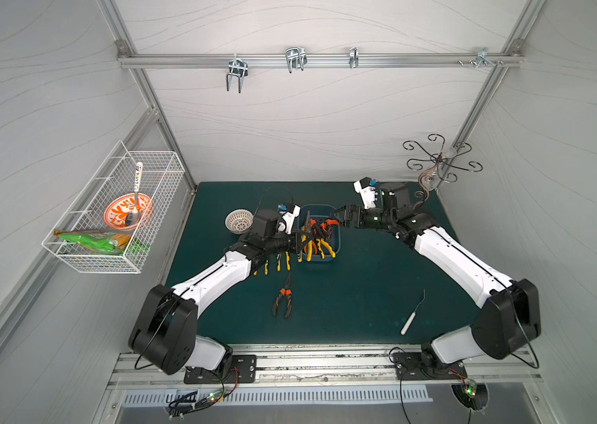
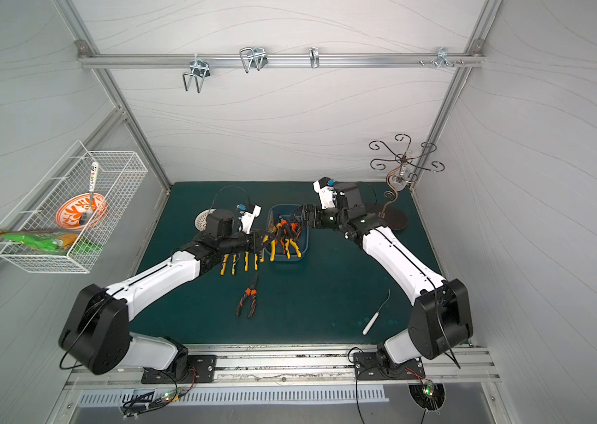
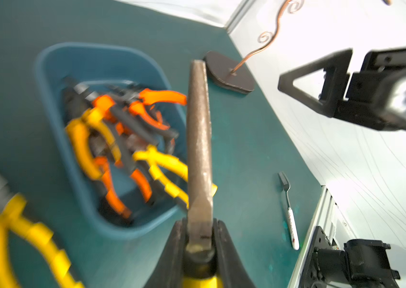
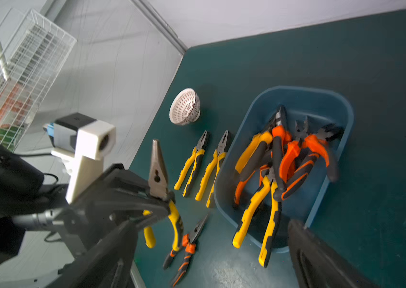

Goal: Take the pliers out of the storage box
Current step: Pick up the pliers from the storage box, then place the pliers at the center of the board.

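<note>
At the left rim of the storage box (image 4: 304,98), my left fingers (image 3: 175,244) are clamped on one pair of yellow-handled pliers (image 3: 199,137). They grip at the pivot, the long, tapering nose pointing away from my wrist and the handles hanging behind. I judge the pair lifted clear of the pile (image 4: 284,159), where about five pairs lie crossed inside the box. My right fingers (image 4: 316,259) stand wide apart and empty, by the box's far right rim. The step in hand, as I read it, is setting this pair down. I would carry it sideways, away from the rim, to the open spot beside the two yellow pairs (image 4: 193,162) lying side by side on the surface (image 1: 363,293). I would line it up with them and lower until the handles rest flat before I let go. The long-nosed orange pair (image 4: 187,244) lies nearer my base, so I would stay behind it. The head is dull grey-brown steel, faintly pitted and hard, so it could swivel between my pads if I tilt it; level travel seems wise. The handles are curved, rubbery sleeves, yellow with black ribs or orange with black. The box is smooth slate-blue plastic with rounded corners and sloping walls; two yellow handles poke over its near rim. The surface is a matte dark green mat.
</note>
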Motion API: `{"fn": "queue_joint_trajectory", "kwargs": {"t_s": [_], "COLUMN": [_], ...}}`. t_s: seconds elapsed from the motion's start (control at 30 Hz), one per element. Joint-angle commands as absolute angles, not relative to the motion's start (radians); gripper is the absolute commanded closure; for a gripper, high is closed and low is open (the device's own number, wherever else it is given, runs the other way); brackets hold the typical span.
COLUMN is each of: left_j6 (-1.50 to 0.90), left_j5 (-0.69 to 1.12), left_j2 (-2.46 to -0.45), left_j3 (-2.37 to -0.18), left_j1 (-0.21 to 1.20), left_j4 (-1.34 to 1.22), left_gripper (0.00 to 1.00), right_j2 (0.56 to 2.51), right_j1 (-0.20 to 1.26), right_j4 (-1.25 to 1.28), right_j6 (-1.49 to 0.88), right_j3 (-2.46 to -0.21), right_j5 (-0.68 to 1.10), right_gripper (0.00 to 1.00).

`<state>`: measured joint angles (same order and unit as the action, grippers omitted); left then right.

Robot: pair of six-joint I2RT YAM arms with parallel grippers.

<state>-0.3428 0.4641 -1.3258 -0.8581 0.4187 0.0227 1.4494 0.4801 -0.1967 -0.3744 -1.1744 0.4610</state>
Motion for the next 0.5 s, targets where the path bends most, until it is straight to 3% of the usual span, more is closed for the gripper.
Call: {"fn": "queue_joint_trajectory", "kwargs": {"t_s": [0.0,0.3,0.47], "left_j6": [-0.309,-0.415,-0.409], "left_j5": [0.402,0.270,0.196], "left_j2": [-1.215,-1.051,-1.061], "left_j3": [-0.835,-0.701,-0.674], "left_j1": [0.407,0.347,0.317], "left_j4": [0.183,0.509,0.622], "left_gripper": [1.00,1.00,1.00], "right_j2": [1.398,1.351,1.354], "right_j1": [0.503,0.715,0.810], "right_j4": [-0.135,-0.176,-0.247], "right_j6": [-0.268,-0.003,0.106], "right_j3": [-1.111,-1.051,-1.066], "right_j5": [0.547,0.493,0.479], "right_gripper": [0.01,0.01,0.01]}}
